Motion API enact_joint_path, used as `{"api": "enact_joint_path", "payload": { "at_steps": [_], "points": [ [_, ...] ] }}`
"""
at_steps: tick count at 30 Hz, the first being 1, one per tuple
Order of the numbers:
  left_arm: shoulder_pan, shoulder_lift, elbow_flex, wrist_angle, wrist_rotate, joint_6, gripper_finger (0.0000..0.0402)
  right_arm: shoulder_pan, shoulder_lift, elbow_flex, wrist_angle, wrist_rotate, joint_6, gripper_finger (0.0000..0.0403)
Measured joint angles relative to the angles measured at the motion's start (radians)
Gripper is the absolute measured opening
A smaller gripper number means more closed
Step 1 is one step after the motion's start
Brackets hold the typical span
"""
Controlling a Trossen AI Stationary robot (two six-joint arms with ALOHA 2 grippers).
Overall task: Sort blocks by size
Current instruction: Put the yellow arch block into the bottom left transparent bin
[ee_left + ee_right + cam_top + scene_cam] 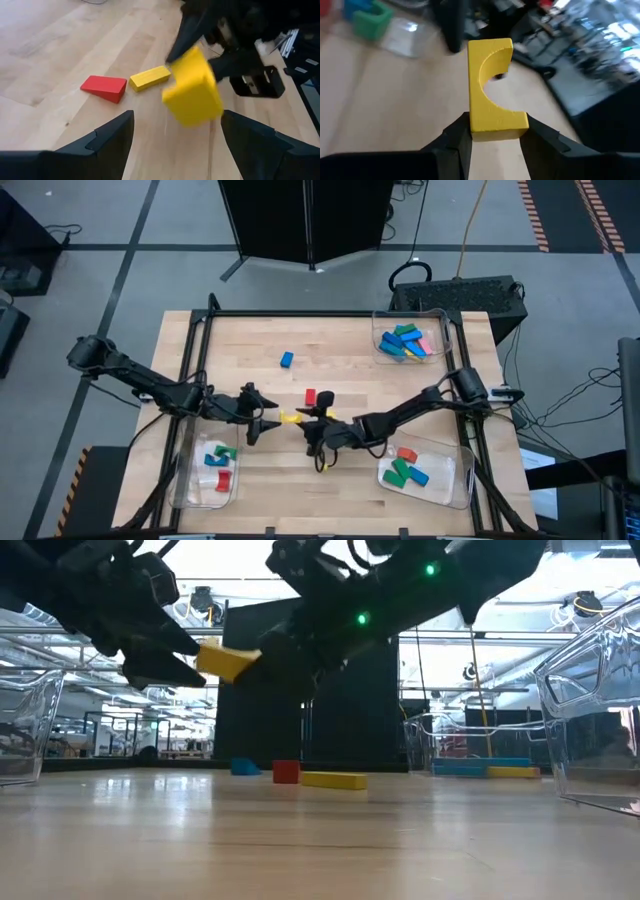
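A yellow block point(492, 85) with a half-round notch in one side hangs above the table's middle point(290, 418), with my right gripper point(495, 132) shut on it. My left gripper point(175, 137) is open just to the left of it, one finger standing on either side of the block point(192, 87) without touching it. On the table lie a red wedge block point(104, 87), a long yellow block point(150, 77) and a small blue block point(287, 360). My right gripper pinches the notched block's end point(497, 122) between its two fingers. The fingers come roughly level from the table's right side. The rest of the block sticks out beyond the fingertips, and it hangs clear of the table point(225, 662).
Three clear trays stand on the table: one at the far right point(412, 343) with blue, green, pink and yellow blocks, one at the near right point(415, 473) with red, green and blue blocks, one at the near left point(215, 470) with green, blue and red blocks.
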Motion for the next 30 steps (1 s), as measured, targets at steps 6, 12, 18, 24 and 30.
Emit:
{"api": "enact_joint_path", "payload": {
  "at_steps": [6, 12, 18, 24, 30],
  "points": [
    [0.000, 0.000, 0.000, 0.025, 0.011, 0.001, 0.0299, 0.005, 0.000, 0.001, 0.053, 0.071, -0.096, 0.0127],
    [0.015, 0.000, 0.000, 0.097, -0.001, 0.001, 0.0299, 0.006, -0.001, 0.001, 0.060, 0.120, -0.174, 0.0127],
    [0.055, 0.000, 0.000, 0.121, -0.002, 0.001, 0.0299, 0.006, -0.001, 0.001, 0.071, 0.122, -0.190, 0.0127],
    [0.069, 0.000, 0.000, 0.118, 0.002, 0.004, 0.0298, 0.006, -0.001, 0.001, 0.085, 0.123, -0.193, 0.0127],
    [0.071, 0.000, 0.000, 0.120, 0.019, 0.004, 0.0274, 0.006, -0.001, 0.001, 0.092, 0.123, -0.194, 0.0127]
  ]
}}
